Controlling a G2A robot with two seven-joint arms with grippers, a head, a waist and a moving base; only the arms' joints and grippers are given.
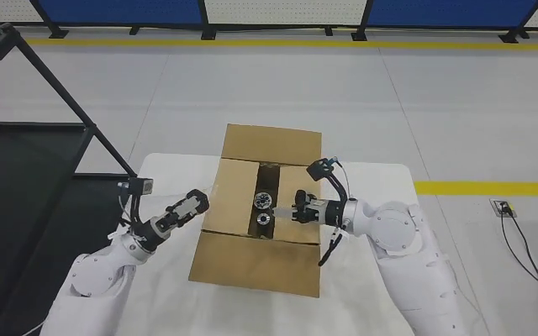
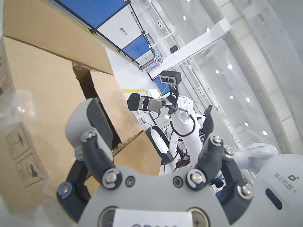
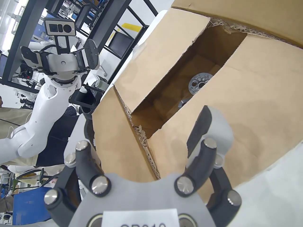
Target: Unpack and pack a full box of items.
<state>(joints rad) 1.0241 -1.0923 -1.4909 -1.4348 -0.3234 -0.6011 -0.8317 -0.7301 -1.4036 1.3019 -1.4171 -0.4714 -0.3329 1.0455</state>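
Note:
A brown cardboard box (image 1: 252,252) stands on the white table (image 1: 168,172) with its two outer flaps spread outward. Two grey round metal parts (image 1: 263,200) lie in the dark gap between the inner flaps, and one ribbed disc (image 3: 198,83) shows deep in the box. My right gripper (image 1: 294,210) is open at the right inner flap, with nothing between the fingers (image 3: 208,128). My left gripper (image 1: 195,202) hangs open beside the box's left side, holding nothing, one finger (image 2: 94,116) close to the left flap (image 2: 47,76).
A black metal rack (image 1: 50,168) stands off the table's left side. Bare table cover lies around the box on both sides. Yellow floor lines and blue panels (image 1: 118,10) run across the back of the room.

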